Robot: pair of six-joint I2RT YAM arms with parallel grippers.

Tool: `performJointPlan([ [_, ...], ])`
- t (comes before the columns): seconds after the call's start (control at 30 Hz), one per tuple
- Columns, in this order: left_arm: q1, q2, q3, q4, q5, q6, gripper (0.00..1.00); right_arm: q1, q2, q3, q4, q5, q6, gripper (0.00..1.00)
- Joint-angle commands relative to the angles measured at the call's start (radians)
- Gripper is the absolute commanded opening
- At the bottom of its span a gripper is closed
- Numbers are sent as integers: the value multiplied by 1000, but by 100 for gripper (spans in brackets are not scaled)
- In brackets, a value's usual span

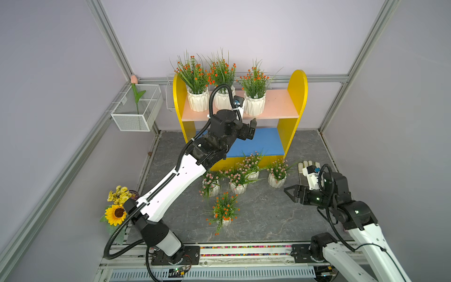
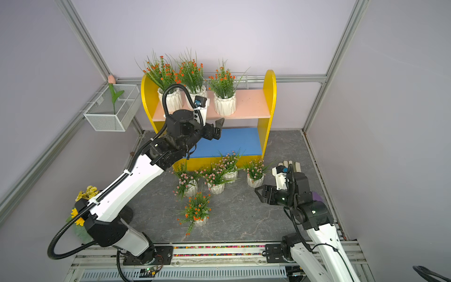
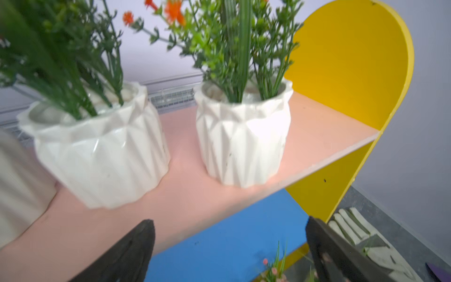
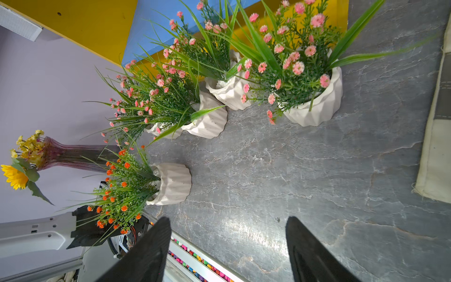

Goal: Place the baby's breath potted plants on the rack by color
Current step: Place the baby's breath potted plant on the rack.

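Upper centre: three orange-flowered pots (image 1: 198, 100) on the rack (image 1: 297, 92), upper board (image 1: 280, 105). Mid-frame, on the floor (image 1: 268, 214): four pink pots (image 1: 238, 188); below them, one orange pot (image 1: 225, 221). Likely light, rigid, chippable; take yours by the ribbed wall, never the sprigs. Left gripper (image 1: 251, 129), right gripper (image 1: 290, 194): both wide, empty.

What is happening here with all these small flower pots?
Two robot arms are sorting potted plants onto the yellow rack by color. Three orange-flowered pots stand on its pink upper board, with the open, empty left gripper in front. One orange pot and four pink-flowered pots wait on the table, near the open right gripper.
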Motion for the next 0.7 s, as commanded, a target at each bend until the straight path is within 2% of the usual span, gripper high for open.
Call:
performJointPlan([
  [0.0, -8, -138, -109, -50, -27, -51, 100, -4, 5, -39, 67, -8, -11, 77],
  [0.33, -14, -542, -489, -319, -161, -298, 98, -5, 57, -124, 231, -34, 8, 75],
  [0.47, -14, -598, -551, -425, -164, -382, 93, -2, 84, -143, 250, -55, 4, 74],
  [0.67, -14, -571, -564, -631, -163, -504, 87, -2, 73, -149, 234, -36, -3, 74],
])
